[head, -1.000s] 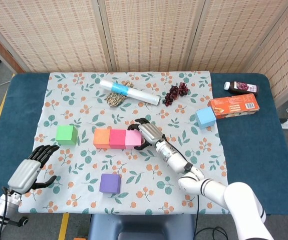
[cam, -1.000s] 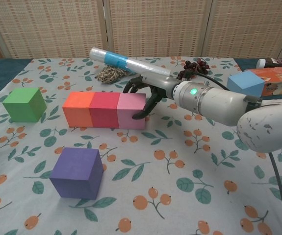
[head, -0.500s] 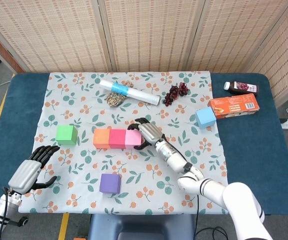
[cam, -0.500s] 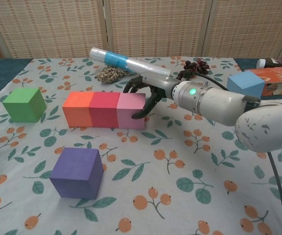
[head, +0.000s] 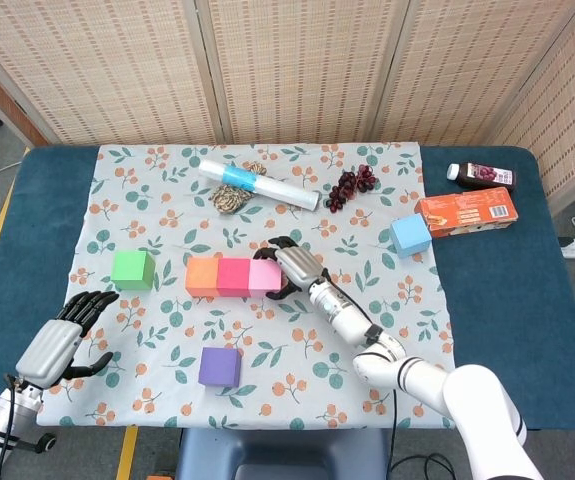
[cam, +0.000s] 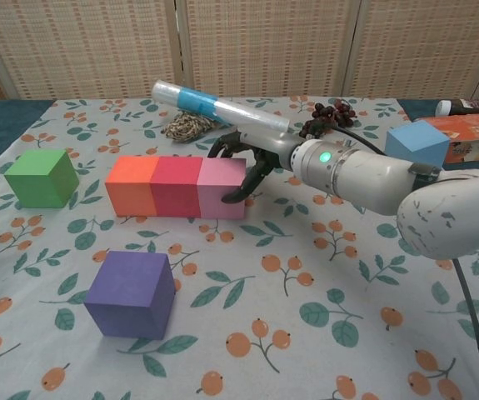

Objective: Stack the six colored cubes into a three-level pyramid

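Observation:
Orange [head: 203, 277], magenta [head: 234, 277] and light pink [head: 265, 276] cubes stand in a touching row at the middle of the floral cloth. My right hand [head: 295, 268] grips the pink cube's right end, fingers behind it and thumb in front; the chest view shows the same hand [cam: 251, 158] and pink cube [cam: 221, 187]. Left of the row stands a green cube [head: 132, 269], a purple cube [head: 219, 366] sits near the front edge, and a blue cube [head: 410, 235] is far right. At the front left corner my left hand [head: 62, 340] hovers with fingers apart, holding nothing.
Behind the row lie a rolled tube [head: 259, 183], a brown woven bundle [head: 232, 198] and dark grapes [head: 352, 186]. An orange carton [head: 467, 212] and a dark bottle [head: 482, 175] lie at the back right, beside the blue cube.
My right hand and the pink cube's right edge have shifted very slightly left against the row. The left hand has not moved.

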`<control>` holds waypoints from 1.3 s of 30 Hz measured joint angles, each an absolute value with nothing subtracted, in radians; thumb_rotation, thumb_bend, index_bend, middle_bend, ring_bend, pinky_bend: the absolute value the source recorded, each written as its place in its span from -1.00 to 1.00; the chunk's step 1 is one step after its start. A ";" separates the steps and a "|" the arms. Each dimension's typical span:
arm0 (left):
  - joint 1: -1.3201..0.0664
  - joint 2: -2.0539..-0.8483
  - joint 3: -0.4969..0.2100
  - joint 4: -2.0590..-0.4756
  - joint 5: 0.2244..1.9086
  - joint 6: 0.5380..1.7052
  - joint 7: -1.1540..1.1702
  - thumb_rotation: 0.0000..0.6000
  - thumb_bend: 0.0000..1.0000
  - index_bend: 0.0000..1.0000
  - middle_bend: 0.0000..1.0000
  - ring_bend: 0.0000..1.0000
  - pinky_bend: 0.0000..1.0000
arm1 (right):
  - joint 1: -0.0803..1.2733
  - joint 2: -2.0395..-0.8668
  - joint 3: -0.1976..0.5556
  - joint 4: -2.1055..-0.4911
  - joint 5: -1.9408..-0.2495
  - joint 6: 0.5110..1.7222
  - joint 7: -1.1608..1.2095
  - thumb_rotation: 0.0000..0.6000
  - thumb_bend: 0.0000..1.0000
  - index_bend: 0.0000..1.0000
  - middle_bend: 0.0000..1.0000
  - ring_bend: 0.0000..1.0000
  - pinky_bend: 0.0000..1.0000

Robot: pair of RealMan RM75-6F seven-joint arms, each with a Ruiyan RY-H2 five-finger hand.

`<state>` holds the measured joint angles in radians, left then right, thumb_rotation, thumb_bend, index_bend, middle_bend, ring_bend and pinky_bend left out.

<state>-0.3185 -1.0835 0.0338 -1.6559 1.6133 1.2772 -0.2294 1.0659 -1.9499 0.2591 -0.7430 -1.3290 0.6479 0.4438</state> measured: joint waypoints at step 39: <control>-0.541 -1.141 -0.102 -1.513 1.361 0.940 -0.107 1.00 -0.32 -1.00 -1.00 -1.00 -0.93 | 0.662 -1.120 0.194 -1.706 -1.310 1.029 0.062 1.00 -0.91 -1.00 -1.00 -1.00 -1.00</control>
<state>-0.5414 -1.1407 -0.1019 -1.5129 1.3606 0.9397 -0.1071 0.6616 -1.1204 0.1939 -1.7061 -1.3101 1.0287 0.0620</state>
